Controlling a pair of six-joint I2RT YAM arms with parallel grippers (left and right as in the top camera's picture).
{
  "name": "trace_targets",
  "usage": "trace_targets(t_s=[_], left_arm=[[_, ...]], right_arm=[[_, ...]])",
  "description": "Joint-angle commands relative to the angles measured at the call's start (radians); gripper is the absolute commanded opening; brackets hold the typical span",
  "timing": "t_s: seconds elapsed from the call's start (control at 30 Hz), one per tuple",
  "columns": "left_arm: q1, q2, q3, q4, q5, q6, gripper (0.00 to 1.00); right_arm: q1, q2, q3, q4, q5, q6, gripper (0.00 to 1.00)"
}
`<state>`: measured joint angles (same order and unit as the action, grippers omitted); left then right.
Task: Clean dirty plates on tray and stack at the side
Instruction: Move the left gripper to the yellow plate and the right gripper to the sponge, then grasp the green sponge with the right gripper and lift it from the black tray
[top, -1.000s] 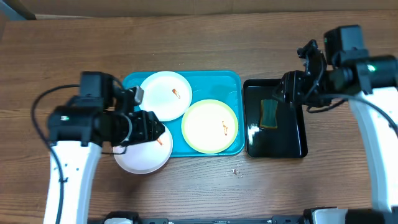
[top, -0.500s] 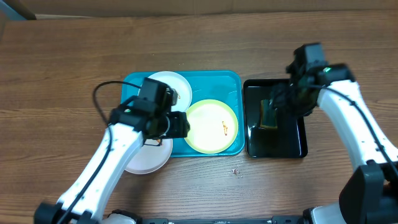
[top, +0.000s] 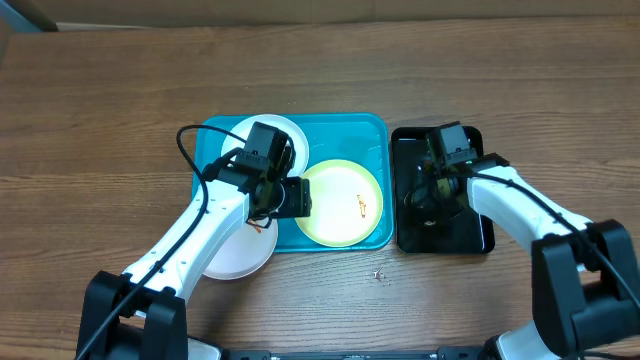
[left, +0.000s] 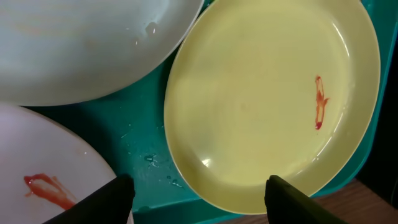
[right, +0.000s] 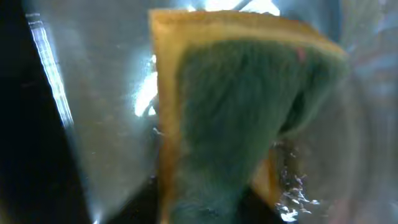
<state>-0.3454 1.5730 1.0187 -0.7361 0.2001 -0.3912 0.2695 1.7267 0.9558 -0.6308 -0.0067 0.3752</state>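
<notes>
1. Fingers (left: 112, 202) of left end effector (left: 199, 186) spread wide, empty, above glossy yellow-green plate (left: 267, 106).
2. Right end effector (top: 432, 188): grip cannot be told; wrist view alone shows fibrous green sponge (right: 242, 124).
3. Overhead: that plate sits in turquoise tray (top: 360, 128); white plate (top: 230, 262) overhangs front-left rim.

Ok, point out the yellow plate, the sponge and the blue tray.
yellow plate (left: 261, 106), left wrist view, middle of its dish.
sponge (right: 249, 118), right wrist view, its green scrubbing face.
blue tray (top: 352, 133), overhead view, bare floor near its far right corner.
</notes>
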Motion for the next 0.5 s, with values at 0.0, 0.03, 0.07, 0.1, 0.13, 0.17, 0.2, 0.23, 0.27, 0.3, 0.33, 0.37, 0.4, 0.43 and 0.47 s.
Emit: trace_targets(t_s=[0.0,0.03,0.07,0.1,0.13,0.17,0.2,0.23,0.27,0.3,0.33,0.37,0.4,0.43,0.47], left_arm=[[-0.003,0.007,-0.008,0.013,-0.027,-0.013,0.68],[-0.003,0.007,-0.008,0.015,-0.027,-0.013,0.68],[-0.003,0.007,-0.008,0.018,-0.028,-0.013,0.68],[-0.003,0.007,-0.008,0.020,-0.028,-0.013,0.68],[-0.003,0.007,-0.008,0.023,-0.028,-0.013,0.67],[-0.003,0.008,-0.008,0.026,-0.029,-0.013,0.67],[-0.003,0.009,-0.008,0.030,-0.028,-0.013,0.67],[-0.003,0.009,-0.008,0.032,-0.028,-0.013,0.67],[-0.003,0.010,-0.009,0.035,-0.029,-0.013,0.66],[-0.003,0.010,-0.011,0.037,-0.029,-0.013,0.64],[-0.003,0.010,-0.013,0.038,-0.029,-0.013,0.63],[-0.003,0.010,-0.016,0.041,-0.029,-0.013,0.63],[-0.003,0.010,-0.021,0.043,-0.031,-0.013,0.62],[-0.003,0.010,-0.024,0.046,-0.038,-0.014,0.61],[-0.003,0.010,-0.029,0.049,-0.050,-0.014,0.61]], right_arm=[[0.008,0.033,-0.020,-0.011,0.005,0.026,0.04],[0.008,0.030,-0.012,-0.023,0.005,0.026,0.04],[0.004,0.026,0.008,-0.047,0.005,0.022,0.04],[0.003,0.023,0.025,-0.065,0.005,0.022,0.07],[0.002,0.019,0.057,-0.101,0.005,0.021,0.19],[0.000,0.016,0.088,-0.135,0.006,0.018,0.31],[-0.002,0.014,0.121,-0.169,0.006,0.013,0.39],[-0.002,0.014,0.154,-0.203,0.008,0.007,0.43],[-0.002,0.014,0.185,-0.230,0.015,0.006,0.50],[-0.003,0.014,0.206,-0.245,0.025,0.006,0.56],[-0.002,0.014,0.217,-0.248,0.037,0.006,0.58],[-0.002,0.014,0.220,-0.242,0.055,0.007,0.62],[-0.003,0.015,0.219,-0.233,0.079,0.007,0.66],[-0.003,0.018,0.217,-0.227,0.101,0.008,0.66],[-0.002,0.019,0.211,-0.218,0.130,0.008,0.66]])
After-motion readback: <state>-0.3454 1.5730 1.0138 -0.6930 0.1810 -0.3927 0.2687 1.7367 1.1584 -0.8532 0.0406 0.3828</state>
